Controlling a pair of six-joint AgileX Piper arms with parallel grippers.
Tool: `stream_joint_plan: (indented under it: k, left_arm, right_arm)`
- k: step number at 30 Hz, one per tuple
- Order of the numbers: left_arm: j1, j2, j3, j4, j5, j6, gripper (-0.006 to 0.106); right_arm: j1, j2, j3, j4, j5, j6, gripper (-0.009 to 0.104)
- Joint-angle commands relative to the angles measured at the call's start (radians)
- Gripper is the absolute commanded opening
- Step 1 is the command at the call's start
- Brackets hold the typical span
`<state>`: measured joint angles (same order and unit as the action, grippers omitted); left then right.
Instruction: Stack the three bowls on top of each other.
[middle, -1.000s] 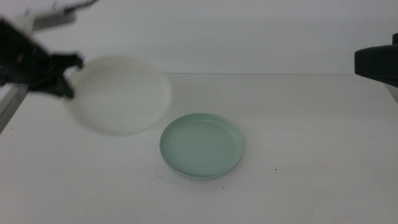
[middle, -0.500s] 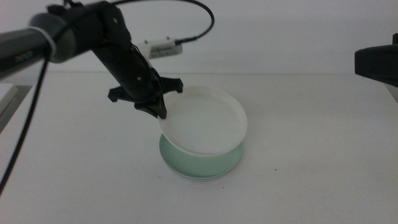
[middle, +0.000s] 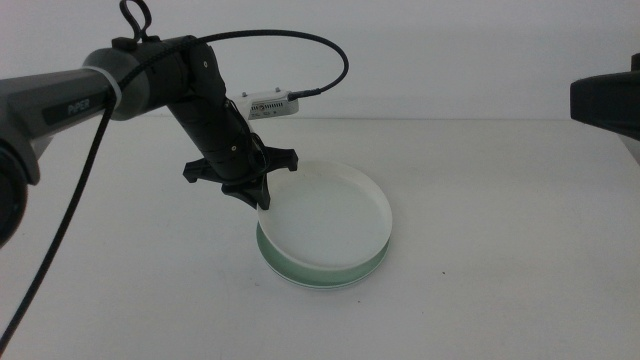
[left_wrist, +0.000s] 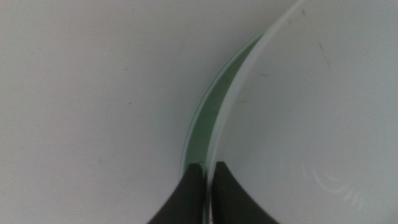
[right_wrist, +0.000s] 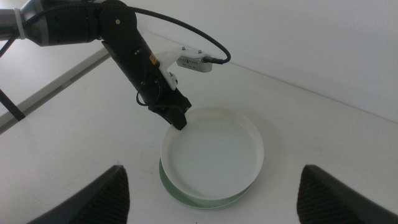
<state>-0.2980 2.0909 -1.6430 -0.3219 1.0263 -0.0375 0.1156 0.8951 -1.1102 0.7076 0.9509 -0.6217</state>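
My left gripper (middle: 262, 194) is shut on the back-left rim of the white bowl (middle: 330, 215). That bowl is held nearly level just above the pale mint green bowl (middle: 300, 270), whose rim shows under its front and left. A paler edge (middle: 318, 285) runs beneath the green rim; I cannot tell whether it is a third bowl. In the left wrist view the jaws of the left gripper (left_wrist: 208, 177) pinch the rim of the white bowl (left_wrist: 311, 112), with the green bowl (left_wrist: 208, 118) just outside it. My right gripper (right_wrist: 214, 180) hangs open, high above the table and away from the stack.
The left arm (middle: 150, 80) and its cable (middle: 300, 45) reach across the back left of the white table (middle: 500, 260). The right arm's dark body (middle: 605, 100) sits at the right edge. A table edge and frame (right_wrist: 56, 87) lie beyond the left arm.
The left arm carried the white bowl from the back left to over the green bowl. In the last half second the bowl came down from a tilt to nearly level.
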Motion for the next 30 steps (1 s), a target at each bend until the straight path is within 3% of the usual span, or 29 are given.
stream_joint_plan:
  k: [1,4,8,9,12,13,22,30]
  left_arm:
    - [0.001,-0.004,-0.008,-0.006,-0.006,0.008,0.008]
    - [0.011,-0.014,-0.008,-0.031,0.004,0.047,0.023]
    - [0.022,-0.065,-0.008,-0.034,0.038,0.085,0.052]
    - [0.028,-0.090,-0.008,-0.026,0.039,0.089,0.063]
    - [0.036,-0.199,-0.008,0.072,0.038,0.058,0.091]
    - [0.036,-0.238,-0.008,0.099,0.038,0.047,0.094]
    - [0.038,-0.790,0.246,0.301,-0.212,0.055,0.094]
    - [0.038,-1.172,0.549,0.461,-0.349,-0.102,0.094]
  right_arm:
    - [-0.007,-0.005,0.000,0.005,-0.010,-0.003,0.093]
    - [-0.007,-0.005,0.000,0.005,-0.010,-0.003,0.093]
    - [-0.007,-0.005,0.000,0.005,-0.010,-0.003,0.093]
    - [-0.007,-0.005,0.000,0.005,-0.010,-0.003,0.093]
    - [-0.007,-0.005,0.000,0.005,-0.010,-0.003,0.093]
    - [-0.007,-0.005,0.000,0.005,-0.010,-0.003,0.093]
    - [-0.007,-0.005,0.000,0.005,-0.010,-0.003,0.093]
    - [-0.007,-0.005,0.000,0.005,-0.010,-0.003,0.093]
